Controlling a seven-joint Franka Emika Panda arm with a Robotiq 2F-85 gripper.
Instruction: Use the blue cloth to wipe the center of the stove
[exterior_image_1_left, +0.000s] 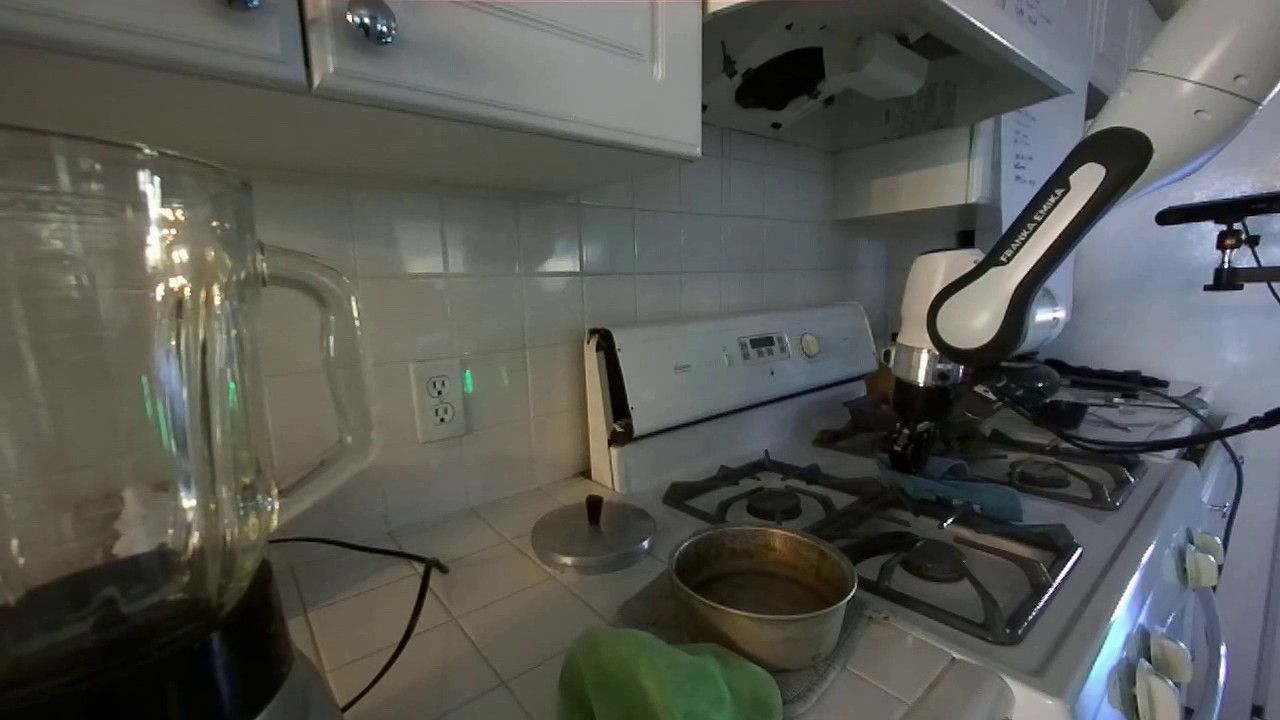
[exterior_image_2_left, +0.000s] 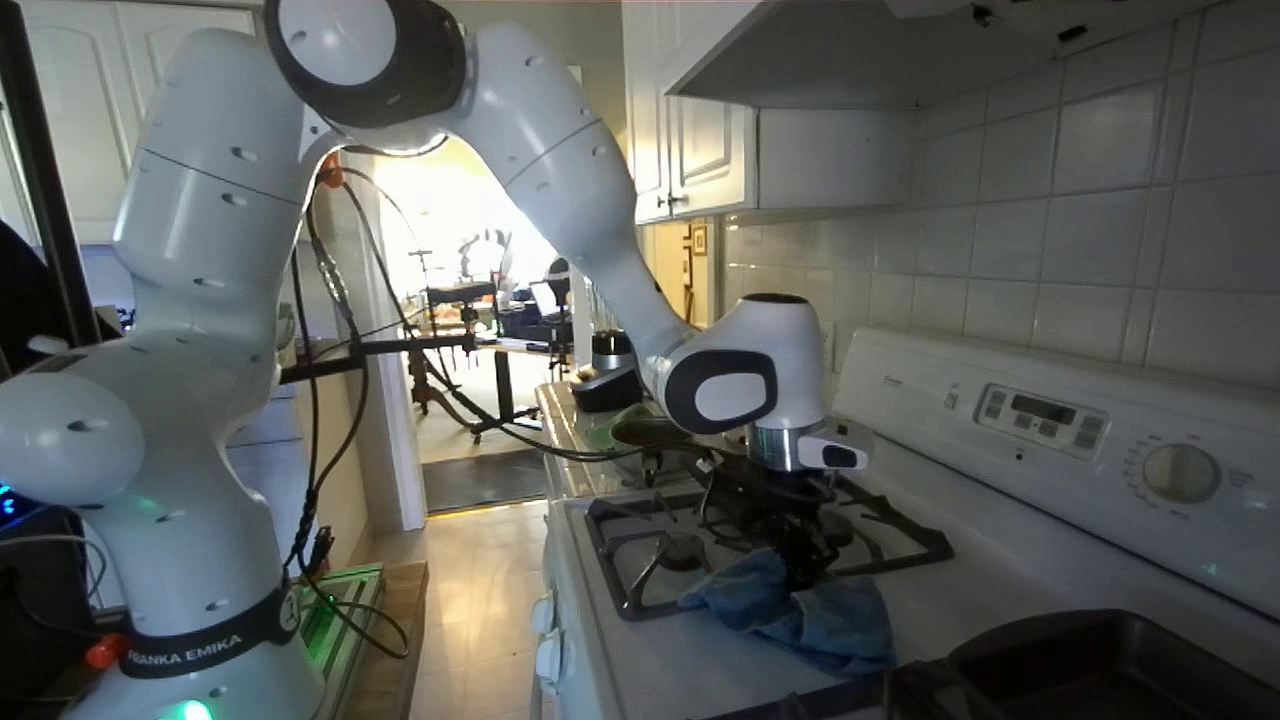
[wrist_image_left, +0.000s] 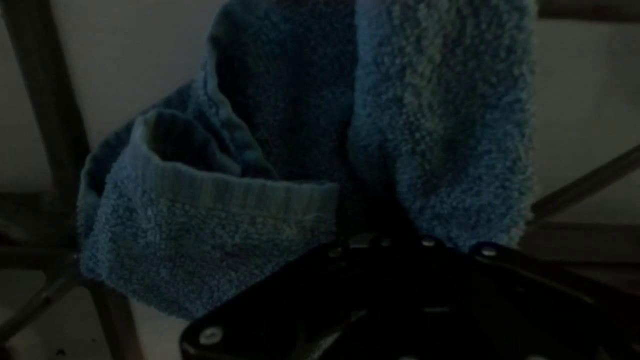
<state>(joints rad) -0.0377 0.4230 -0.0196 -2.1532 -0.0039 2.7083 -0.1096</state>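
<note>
In an exterior view, my gripper (exterior_image_2_left: 806, 572) points down, a little below and right of the frame's centre, its fingers drawn together and pinching a crumpled blue cloth (exterior_image_2_left: 825, 625). The cloth lies on the white stove (exterior_image_2_left: 645, 655), its left end lapping over the edge of a grate.

The wrist view, dim and close, shows me its texture: thick, looped towelling, dusty blue on the raised folds and nearly black in the creases. A flat, ribbed hem curls into a loop left of centre; a plump fold runs down from the top edge, right of centre. Dark burner grates (wrist_image_left: 50, 85) show on both sides.

I can read "FRANKA EMIKA" on the arm (exterior_image_1_left: 1045, 235) at upper right in an exterior view, and on the dark band (exterior_image_2_left: 205, 645) around its base at lower left. Handwriting on a white panel (exterior_image_1_left: 1040, 140) and a small mark on the stove's control panel (exterior_image_2_left: 1090, 490) are too small to read.
</note>
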